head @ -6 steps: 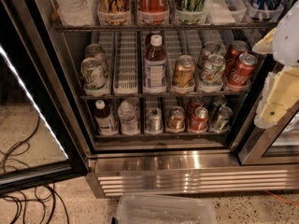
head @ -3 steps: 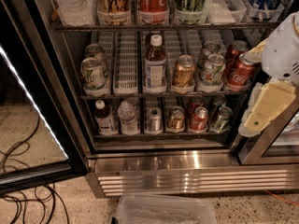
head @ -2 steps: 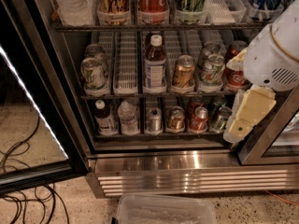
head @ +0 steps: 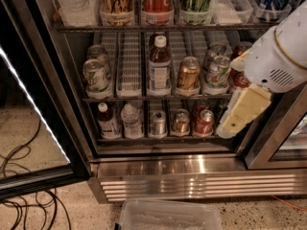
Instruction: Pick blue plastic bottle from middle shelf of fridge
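- On my far left, the black-framed glass door [head: 39, 180] of the stainless steel drinks fridge [head: 192, 169] stands swung out, with dark cables [head: 19, 211] on the floor below it.
- The middle wire shelf [head: 134, 99] begins with two short green soda cans [head: 96, 75], then a white slotted lane tray [head: 129, 63].
- The slim blue-labelled plastic bottle [head: 159, 67] stands upright in the centre lane, white cap on.
- To its right I see a gold can [head: 188, 73], then a green can [head: 218, 72].
- The cream gripper [head: 233, 122] hangs at the right, before the lower rack's right end and well apart from the bottle. It is fully open and grips nothing.
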{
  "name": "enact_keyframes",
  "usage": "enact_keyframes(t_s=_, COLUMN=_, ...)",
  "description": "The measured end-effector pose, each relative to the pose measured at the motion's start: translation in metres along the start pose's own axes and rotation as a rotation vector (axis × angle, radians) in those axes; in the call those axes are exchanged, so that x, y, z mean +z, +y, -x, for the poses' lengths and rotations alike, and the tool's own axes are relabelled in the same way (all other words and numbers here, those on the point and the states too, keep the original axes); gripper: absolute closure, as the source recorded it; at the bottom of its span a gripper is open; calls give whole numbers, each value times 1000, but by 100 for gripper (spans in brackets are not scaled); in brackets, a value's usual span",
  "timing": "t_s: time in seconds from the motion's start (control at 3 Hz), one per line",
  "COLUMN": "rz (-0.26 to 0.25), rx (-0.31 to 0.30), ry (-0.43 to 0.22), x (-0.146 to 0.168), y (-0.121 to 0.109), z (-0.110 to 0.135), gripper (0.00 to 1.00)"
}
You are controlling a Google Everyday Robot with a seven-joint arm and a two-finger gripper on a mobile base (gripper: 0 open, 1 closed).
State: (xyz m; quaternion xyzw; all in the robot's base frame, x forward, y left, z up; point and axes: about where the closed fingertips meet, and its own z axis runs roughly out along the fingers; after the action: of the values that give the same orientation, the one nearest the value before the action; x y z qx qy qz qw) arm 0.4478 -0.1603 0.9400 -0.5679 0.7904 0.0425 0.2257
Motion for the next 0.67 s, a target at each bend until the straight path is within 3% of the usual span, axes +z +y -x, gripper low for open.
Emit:
enact_keyframes(t_s=0.33, rz=-36, rx=194, ry=-119, x=25, y=-7, z=4, gripper=0)
enact_keyframes(t_s=0.67, rz=-82, rx=380, ry=-189, x=53, y=-8, z=2, gripper=0)
